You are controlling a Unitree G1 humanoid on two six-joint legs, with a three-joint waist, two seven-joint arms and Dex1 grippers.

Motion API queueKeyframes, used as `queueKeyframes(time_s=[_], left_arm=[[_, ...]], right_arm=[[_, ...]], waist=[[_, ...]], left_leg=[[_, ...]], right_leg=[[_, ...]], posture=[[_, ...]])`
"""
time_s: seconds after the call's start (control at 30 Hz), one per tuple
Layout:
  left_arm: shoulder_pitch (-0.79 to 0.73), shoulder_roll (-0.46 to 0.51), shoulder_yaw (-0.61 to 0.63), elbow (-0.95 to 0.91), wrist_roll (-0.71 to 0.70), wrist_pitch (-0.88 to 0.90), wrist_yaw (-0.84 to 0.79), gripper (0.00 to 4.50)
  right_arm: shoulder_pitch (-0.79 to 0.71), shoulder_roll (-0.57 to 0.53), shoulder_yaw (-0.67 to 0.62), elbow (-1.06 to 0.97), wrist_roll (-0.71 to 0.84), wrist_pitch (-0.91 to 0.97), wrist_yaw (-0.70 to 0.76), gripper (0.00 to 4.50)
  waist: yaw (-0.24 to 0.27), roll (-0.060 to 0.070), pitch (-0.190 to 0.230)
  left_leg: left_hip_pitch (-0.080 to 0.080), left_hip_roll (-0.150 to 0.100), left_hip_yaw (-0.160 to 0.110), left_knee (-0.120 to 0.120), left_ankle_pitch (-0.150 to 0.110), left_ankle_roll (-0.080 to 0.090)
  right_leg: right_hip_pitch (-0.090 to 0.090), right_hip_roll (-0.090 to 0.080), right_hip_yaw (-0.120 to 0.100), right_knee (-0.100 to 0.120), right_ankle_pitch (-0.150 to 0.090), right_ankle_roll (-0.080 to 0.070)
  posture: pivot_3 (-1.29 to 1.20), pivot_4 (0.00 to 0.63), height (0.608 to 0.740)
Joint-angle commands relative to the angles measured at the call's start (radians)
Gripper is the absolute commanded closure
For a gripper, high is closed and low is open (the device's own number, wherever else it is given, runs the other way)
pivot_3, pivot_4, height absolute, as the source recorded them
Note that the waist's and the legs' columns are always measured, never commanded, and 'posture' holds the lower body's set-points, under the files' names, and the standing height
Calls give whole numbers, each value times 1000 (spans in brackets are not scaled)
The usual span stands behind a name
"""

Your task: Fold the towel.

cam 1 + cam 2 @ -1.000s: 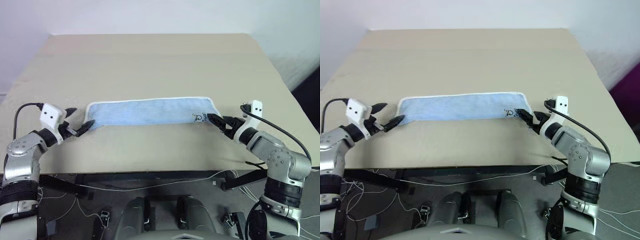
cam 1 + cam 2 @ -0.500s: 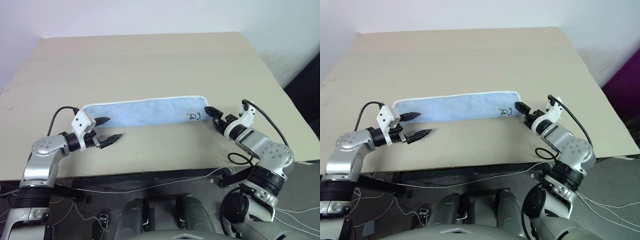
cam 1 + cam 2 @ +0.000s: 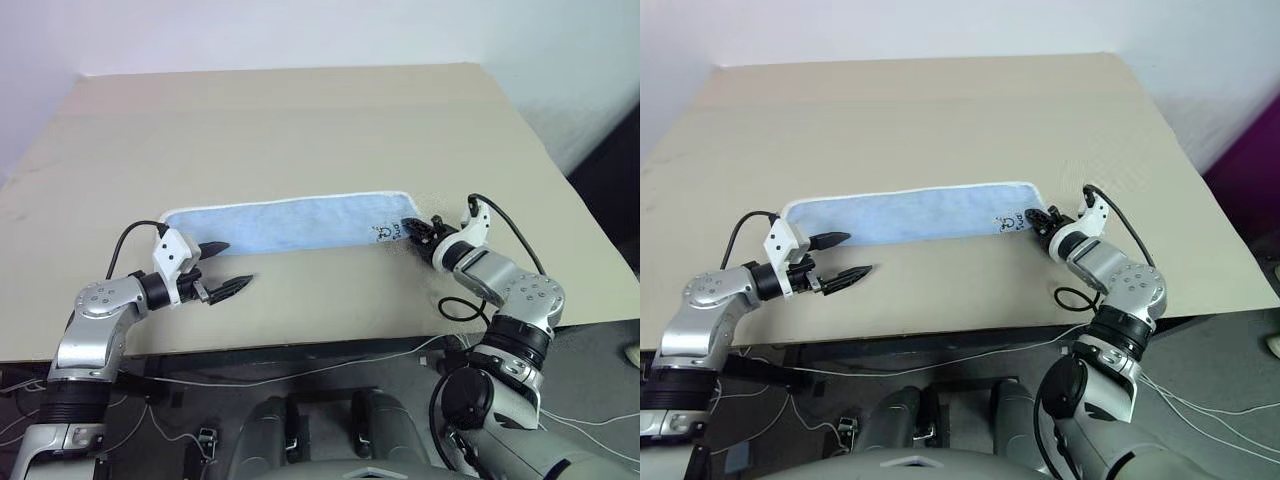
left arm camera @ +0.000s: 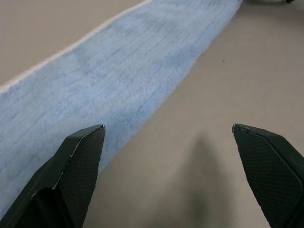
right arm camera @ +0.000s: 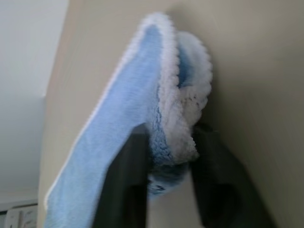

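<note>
The towel (image 3: 290, 222), light blue with white edging, lies as a long narrow strip across the table (image 3: 300, 120). A small dark motif (image 3: 392, 233) sits near its right end. My right gripper (image 3: 415, 228) is shut on that right end; the right wrist view shows the bunched cloth (image 5: 164, 95) pinched between both fingers (image 5: 126, 180). My left gripper (image 3: 232, 264) is open at the strip's left end, just in front of its near edge. In the left wrist view one finger (image 4: 80, 161) is over the towel (image 4: 109, 80) and the other (image 4: 270, 166) over bare table.
The beige table stretches far behind the towel. Its front edge (image 3: 300, 345) runs close below both grippers. Cables (image 3: 300, 370) hang under that edge.
My right gripper has moved in and shut on the towel's right end. My left gripper has swung right along the strip's left end, still open.
</note>
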Motion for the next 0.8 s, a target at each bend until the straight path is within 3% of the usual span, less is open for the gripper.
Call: queueKeyframes(time_s=[0.03,0.17,0.47,0.8], left_arm=[[5,-4,3,-42,-10,-1,7,0],[8,-7,-2,-46,-12,0,10,0],[8,-17,-14,-31,-5,-2,15,0],[-3,-33,-27,-24,0,-4,24,0]], right_arm=[[1,-11,3,-17,42,-14,-12,4381],[5,-51,-5,-31,61,-29,-19,4381],[-6,-274,14,-3,39,-66,60,4381],[28,-478,526,-210,-181,-184,384,4381]], waist=[[1,0,0],[3,1,0],[8,3,2],[4,4,2]], left_leg=[[0,0,0,0,0,0],[-1,0,0,0,0,0],[-1,-1,0,0,-1,1],[-2,0,0,0,-1,1]], right_leg=[[0,0,0,0,0,0],[-1,-1,0,0,0,0],[-1,-2,0,-1,0,0],[-2,-2,0,-1,-1,1]], posture=[[0,150,740],[0,150,740],[0,150,740],[0,150,740]])
